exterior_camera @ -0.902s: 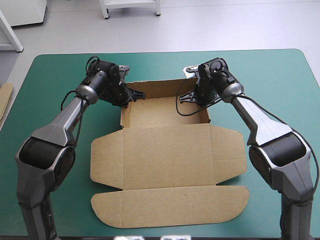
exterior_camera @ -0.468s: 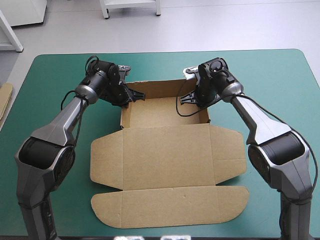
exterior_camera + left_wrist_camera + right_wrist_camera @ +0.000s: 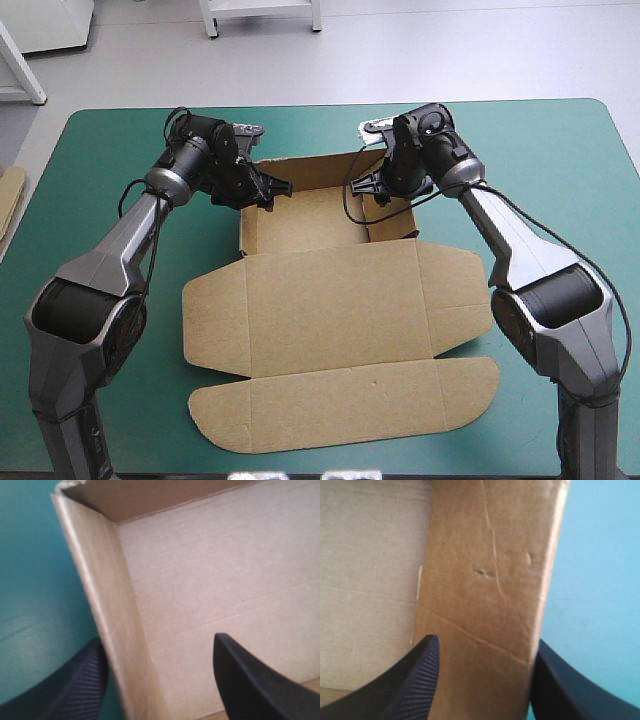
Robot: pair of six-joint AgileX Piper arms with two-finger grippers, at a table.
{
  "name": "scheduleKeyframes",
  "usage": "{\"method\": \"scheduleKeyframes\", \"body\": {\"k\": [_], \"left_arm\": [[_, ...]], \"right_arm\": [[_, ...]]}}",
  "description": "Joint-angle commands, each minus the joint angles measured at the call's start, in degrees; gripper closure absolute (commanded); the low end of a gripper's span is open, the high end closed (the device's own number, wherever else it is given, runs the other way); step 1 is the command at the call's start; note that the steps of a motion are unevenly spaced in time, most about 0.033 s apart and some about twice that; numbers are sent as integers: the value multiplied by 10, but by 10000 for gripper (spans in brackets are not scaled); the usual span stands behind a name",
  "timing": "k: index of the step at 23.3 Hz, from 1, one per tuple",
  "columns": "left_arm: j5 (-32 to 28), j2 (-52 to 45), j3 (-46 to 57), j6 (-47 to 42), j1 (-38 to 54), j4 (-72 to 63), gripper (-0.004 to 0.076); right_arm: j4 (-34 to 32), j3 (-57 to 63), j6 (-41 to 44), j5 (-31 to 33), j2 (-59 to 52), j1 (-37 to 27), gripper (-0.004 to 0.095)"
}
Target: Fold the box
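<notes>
The brown box (image 3: 330,310) lies in the middle of the table, its lid and flaps flat toward the near edge and a tray with raised walls (image 3: 310,222) at the far end. My left gripper (image 3: 270,187) is open astride the tray's left wall (image 3: 102,585), one black finger (image 3: 80,680) outside and the other inside over the floor (image 3: 160,640). My right gripper (image 3: 372,188) is open astride the right wall (image 3: 490,570), which leans inward between its fingers (image 3: 487,640).
An edge of more brown board (image 3: 8,195) shows at the table's left edge. Teal-green cover (image 3: 560,180) lies bare on both sides of the box and beyond the tray.
Both grippers have gone from shut on the tray's side walls to open. The right gripper has moved inward, the right wall now leans in, and the flat lid has shifted slightly.
</notes>
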Motion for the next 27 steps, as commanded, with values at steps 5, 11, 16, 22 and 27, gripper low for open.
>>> {"method": "scheduleKeyframes", "body": {"k": [5, 11, 16, 22, 27], "left_arm": [[-11, -43, -19, 4, -2, -3, 257], [-60, -85, -22, 29, -2, 20, 258], [-69, -160, -16, 64, -3, 8, 259], [-214, -326, 173, 120, -3, -57, 314], [-335, -477, 397, 149, -3, -64, 342]], "right_arm": [[-19, -20, -8, 3, -37, 1, 408], [-64, -49, -17, 1, -71, 1, 409], [-32, -57, -47, 2, -130, 1, 423], [-28, -57, -63, -9, -191, 1, 427], [-11, -55, -73, -18, -211, 1, 446]]}}
